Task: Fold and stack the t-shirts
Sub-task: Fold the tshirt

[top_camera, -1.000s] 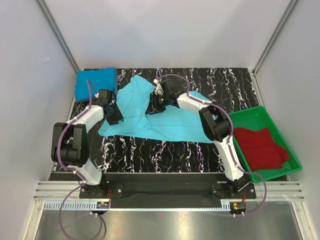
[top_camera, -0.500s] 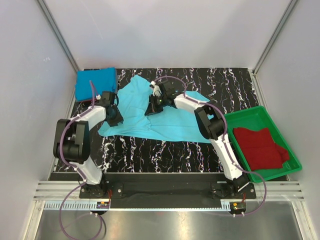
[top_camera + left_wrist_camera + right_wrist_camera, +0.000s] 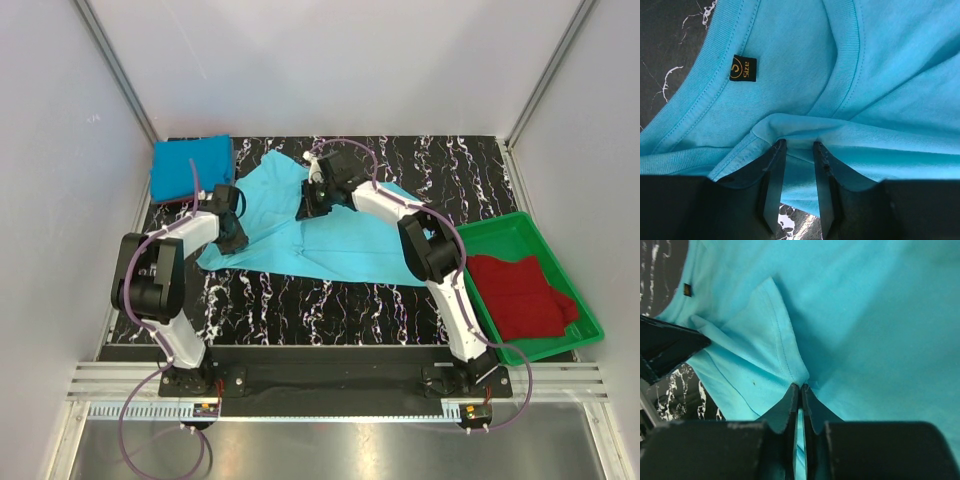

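Observation:
A light turquoise t-shirt (image 3: pixel 340 240) lies crumpled across the middle of the black marbled table. Its collar (image 3: pixel 846 65) and black size label (image 3: pixel 743 68) show in the left wrist view. My left gripper (image 3: pixel 233 238) sits at the shirt's left edge, near the collar. There, in the wrist view, the left gripper (image 3: pixel 796 146) has its jaws part open at a raised fold of cloth. My right gripper (image 3: pixel 311 203) is over the shirt's upper middle. In its own view the right gripper (image 3: pixel 800 386) has pinched a peak of turquoise cloth. A deeper blue t-shirt (image 3: pixel 190 166) lies folded at the back left.
A green tray (image 3: pixel 500 226) stands at the right with a dark red shirt (image 3: pixel 520 295) in it. Grey walls close in the table on three sides. The left arm's black body (image 3: pixel 665 347) shows at the left of the right wrist view.
The right gripper has closed onto the turquoise cloth. The left gripper has lowered a little, still part open at the fold.

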Controlling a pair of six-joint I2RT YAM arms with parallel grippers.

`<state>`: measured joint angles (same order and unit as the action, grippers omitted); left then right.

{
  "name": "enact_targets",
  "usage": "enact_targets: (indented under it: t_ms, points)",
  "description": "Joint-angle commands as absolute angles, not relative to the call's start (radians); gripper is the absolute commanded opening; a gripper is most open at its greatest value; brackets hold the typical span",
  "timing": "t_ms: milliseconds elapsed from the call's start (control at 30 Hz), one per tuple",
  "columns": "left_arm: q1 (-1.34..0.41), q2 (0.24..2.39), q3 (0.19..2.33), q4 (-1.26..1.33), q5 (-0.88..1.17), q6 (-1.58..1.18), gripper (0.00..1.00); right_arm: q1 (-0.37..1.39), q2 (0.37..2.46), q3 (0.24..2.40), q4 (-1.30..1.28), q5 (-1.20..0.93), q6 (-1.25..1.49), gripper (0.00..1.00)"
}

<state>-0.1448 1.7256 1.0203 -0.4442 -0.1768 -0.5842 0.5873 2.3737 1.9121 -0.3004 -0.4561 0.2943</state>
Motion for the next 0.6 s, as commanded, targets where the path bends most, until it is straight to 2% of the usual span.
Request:
enact_targets:
  t_ms: [0, 167, 200, 400, 433, 567]
  points:
    - [-0.143, 1.766, 1.026, -0.480, -0.232, -0.583, 0.36, 0.581, 2.336, 1.921, -0.350, -0.373, 0.262, 0.11]
    - [-0.160, 1.669, 1.054, -0.479, -0.227, -0.535, 0.42, 0.580, 2.284, 1.894, -0.351, -0.405, 0.279, 0.13]
    - [-0.160, 1.658, 1.063, -0.482, -0.219, -0.516, 0.43, 0.581, 2.277, 1.891, -0.356, -0.411, 0.282, 0.18]
    - [-0.160, 1.583, 1.166, -0.537, -0.245, -0.485, 0.46, 0.577, 2.175, 1.870, -0.422, -0.315, 0.285, 0.26]
    - [-0.161, 1.557, 1.190, -0.544, -0.261, -0.480, 0.46, 0.572, 2.134, 1.865, -0.457, -0.267, 0.285, 0.30]
    - [-0.164, 1.482, 1.219, -0.551, -0.218, -0.453, 0.47, 0.477, 2.025, 1.800, -0.494, -0.212, 0.284, 0.35]
